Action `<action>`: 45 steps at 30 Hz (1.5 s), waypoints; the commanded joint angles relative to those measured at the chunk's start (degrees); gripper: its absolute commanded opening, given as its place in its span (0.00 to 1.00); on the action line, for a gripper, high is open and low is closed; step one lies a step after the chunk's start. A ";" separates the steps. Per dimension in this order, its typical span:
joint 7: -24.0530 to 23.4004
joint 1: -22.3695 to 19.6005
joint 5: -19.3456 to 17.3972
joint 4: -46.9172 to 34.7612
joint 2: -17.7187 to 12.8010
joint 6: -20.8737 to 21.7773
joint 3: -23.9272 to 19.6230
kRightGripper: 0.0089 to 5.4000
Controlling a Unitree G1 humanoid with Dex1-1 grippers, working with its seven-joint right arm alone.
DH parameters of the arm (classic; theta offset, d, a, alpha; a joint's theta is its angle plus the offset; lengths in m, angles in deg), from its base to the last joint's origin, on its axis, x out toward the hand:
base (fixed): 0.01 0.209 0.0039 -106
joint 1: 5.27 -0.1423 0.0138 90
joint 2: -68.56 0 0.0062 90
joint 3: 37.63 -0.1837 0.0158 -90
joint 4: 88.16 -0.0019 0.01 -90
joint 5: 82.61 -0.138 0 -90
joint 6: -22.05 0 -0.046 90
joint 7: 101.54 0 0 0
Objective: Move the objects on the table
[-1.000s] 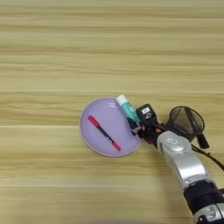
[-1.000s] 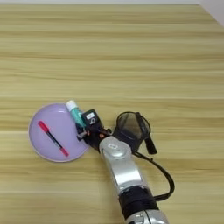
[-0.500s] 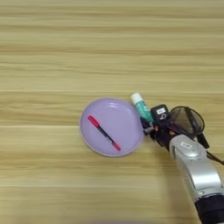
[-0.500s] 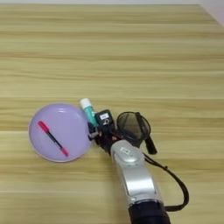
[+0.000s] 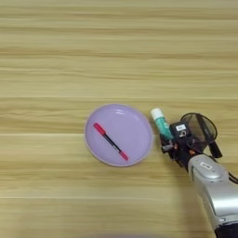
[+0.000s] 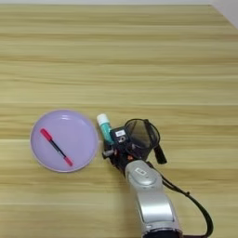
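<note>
I see my right gripper (image 5: 173, 142) closed around the teal tube (image 5: 160, 123), its length pointing toward the table's (image 5: 56, 56) far-left corner

A round lilac plate (image 5: 139, 121) lies on the wood — a red-and-black pen (image 5: 110, 142) rests diagonally inside it

Both eyes looked steeply down from the robot's head onto the desk (image 5: 116, 46), whose wood grain ran across the picture and filled nearly the whole frame. The left eye reached further left, placing the purple plate (image 5: 135, 125) near centre. The right eye reached further right, pushing that plate (image 6: 79, 130) toward its left edge and catching the desk's far right corner. Both shared the plate, the silver forearm (image 6: 151, 200) and the surrounding wood.
</note>
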 commanded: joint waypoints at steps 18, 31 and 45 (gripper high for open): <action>-2.87 -2.47 -0.56 0.78 0.35 -0.24 -0.36 0.31; -3.03 -3.04 -0.69 4.20 0.80 -0.20 -0.45 0.31; -2.85 -3.92 -0.74 7.65 0.94 0.26 -0.36 0.31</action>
